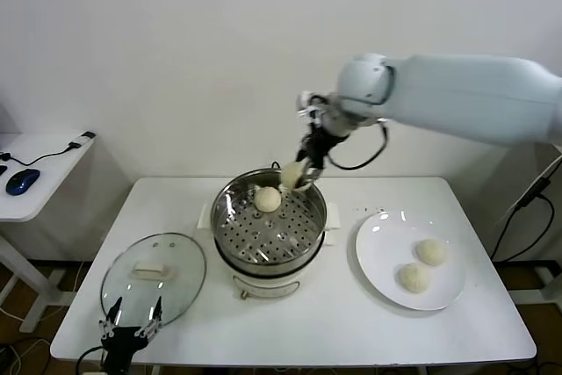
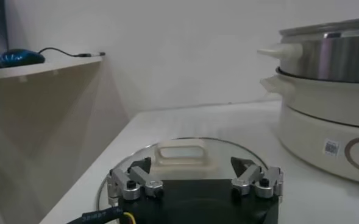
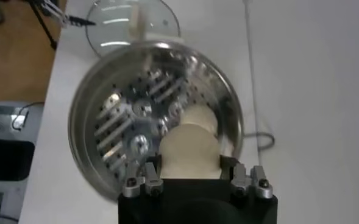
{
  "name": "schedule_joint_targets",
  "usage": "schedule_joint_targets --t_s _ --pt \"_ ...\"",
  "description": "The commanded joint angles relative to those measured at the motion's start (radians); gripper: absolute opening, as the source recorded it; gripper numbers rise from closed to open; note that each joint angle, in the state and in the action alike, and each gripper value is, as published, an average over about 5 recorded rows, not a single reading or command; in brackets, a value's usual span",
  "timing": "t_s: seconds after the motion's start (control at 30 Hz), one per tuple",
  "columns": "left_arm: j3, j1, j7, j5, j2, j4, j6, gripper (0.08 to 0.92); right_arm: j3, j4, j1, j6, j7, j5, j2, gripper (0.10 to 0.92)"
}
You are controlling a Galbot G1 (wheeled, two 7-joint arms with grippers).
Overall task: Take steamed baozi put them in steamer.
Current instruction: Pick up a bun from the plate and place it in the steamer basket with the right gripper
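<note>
The steamer [image 1: 230, 217] stands mid-table, a shiny steel pot with a perforated tray on a cream base. One baozi [image 1: 267, 199] lies on the tray at the back. My right gripper [image 1: 299, 178] is shut on a second baozi [image 1: 291, 174] and holds it just above the steamer's back rim. In the right wrist view that baozi [image 3: 189, 151] sits between the fingers over the tray [image 3: 124, 115], with the other bun [image 3: 199, 115] below it. Two more baozi [image 1: 431, 251] [image 1: 414, 277] lie on the white plate [image 1: 378, 248]. My left gripper [image 1: 130, 326] is open and idle at the front left.
The round glass lid [image 1: 154, 277] lies flat left of the steamer, just beyond my left gripper; it also shows in the left wrist view [image 2: 180, 152]. A side table [image 1: 44, 164] with a blue mouse [image 1: 22, 181] stands at the far left.
</note>
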State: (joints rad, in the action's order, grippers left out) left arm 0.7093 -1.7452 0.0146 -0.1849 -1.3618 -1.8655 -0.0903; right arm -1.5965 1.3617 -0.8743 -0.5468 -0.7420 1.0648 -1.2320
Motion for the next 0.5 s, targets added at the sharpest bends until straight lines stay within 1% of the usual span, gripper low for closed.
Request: schedule_joint_targets --t_s 0.03,0.2,0.5 --pt "0.002 -0.001 0.001 -0.002 -0.001 -0.006 -0.002 0.823 0.028 -0.133 0.167 -0.047 0.091 0.024 -0.250 0.636" --pt "0.005 -0.005 0.002 -0.004 -0.004 -0.007 -0.003 0.823 0.024 -0.201 0.222 -0.050 0.097 -0.012 -0.290 0.636" --pt "0.006 -0.004 0.003 -0.003 -0.001 -0.002 -0.005 0.823 0.003 -0.226 0.259 -0.052 0.110 -0.039 -0.301 0.636"
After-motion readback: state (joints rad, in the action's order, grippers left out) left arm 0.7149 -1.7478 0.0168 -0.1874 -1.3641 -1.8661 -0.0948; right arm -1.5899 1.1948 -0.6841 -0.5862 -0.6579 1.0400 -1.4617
